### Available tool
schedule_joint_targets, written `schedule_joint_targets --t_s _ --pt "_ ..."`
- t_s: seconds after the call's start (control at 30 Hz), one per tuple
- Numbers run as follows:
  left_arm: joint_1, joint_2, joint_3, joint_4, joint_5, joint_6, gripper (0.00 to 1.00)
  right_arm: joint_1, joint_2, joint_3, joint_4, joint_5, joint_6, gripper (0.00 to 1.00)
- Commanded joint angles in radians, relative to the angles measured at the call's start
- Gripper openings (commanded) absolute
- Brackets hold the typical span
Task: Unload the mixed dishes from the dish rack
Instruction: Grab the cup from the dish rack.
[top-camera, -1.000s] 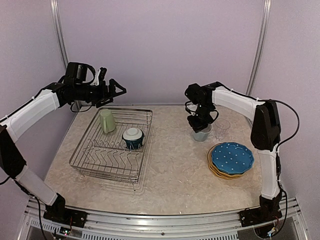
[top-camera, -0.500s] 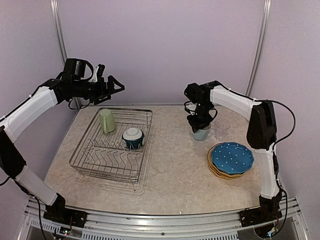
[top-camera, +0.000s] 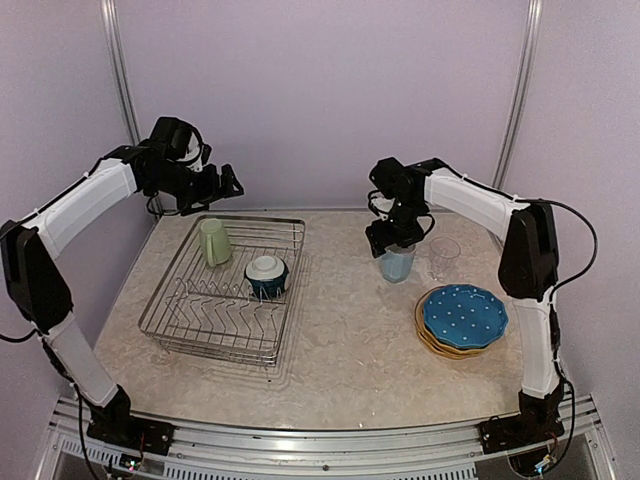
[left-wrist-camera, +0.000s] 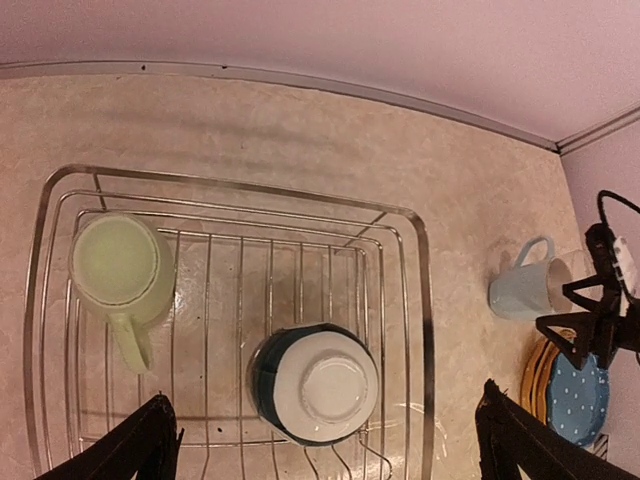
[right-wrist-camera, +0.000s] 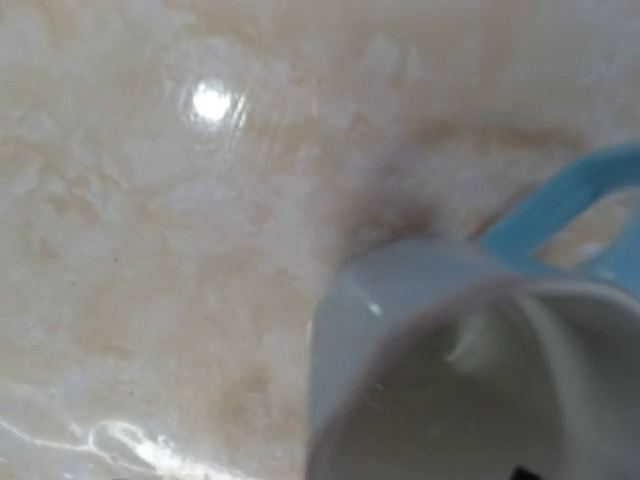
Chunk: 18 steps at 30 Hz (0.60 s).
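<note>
The dish rack (top-camera: 190, 328) stands on the left of the table and holds an upturned light green mug (top-camera: 214, 242) and an upturned dark-teal bowl (top-camera: 267, 275). My left gripper (top-camera: 226, 186) hovers open above the rack's back edge. In its wrist view the bowl (left-wrist-camera: 315, 383) lies between the spread fingers (left-wrist-camera: 150, 445), with the green mug (left-wrist-camera: 122, 270) to the left. The light blue mug (top-camera: 397, 264) stands upright on the table. My right gripper (top-camera: 393, 238) is just above its rim, jaws apart. The mug (right-wrist-camera: 400, 320) fills the lower right of the right wrist view.
A small clear glass (top-camera: 444, 257) stands right of the blue mug. A stack of plates (top-camera: 462, 318), the blue dotted one on top, lies at the right. The back wall is close behind both grippers.
My right gripper has opened off the light blue mug and risen slightly. My left arm has turned, bringing its gripper lower over the rack's back edge.
</note>
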Motion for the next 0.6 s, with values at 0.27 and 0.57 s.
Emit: schedule_joint_targets --t_s 0.27,0.57 --pt "0.010 0.112 0.089 -0.147 -0.260 0.109 0.99 0.028 -0.444 -0.381 0.320 0.000 0.085 0.89" --pt "0.057 0.217 0.115 -0.174 -0.235 0.115 0.88 0.041 -0.710 -0.649 0.502 -0.021 0.166 0.93"
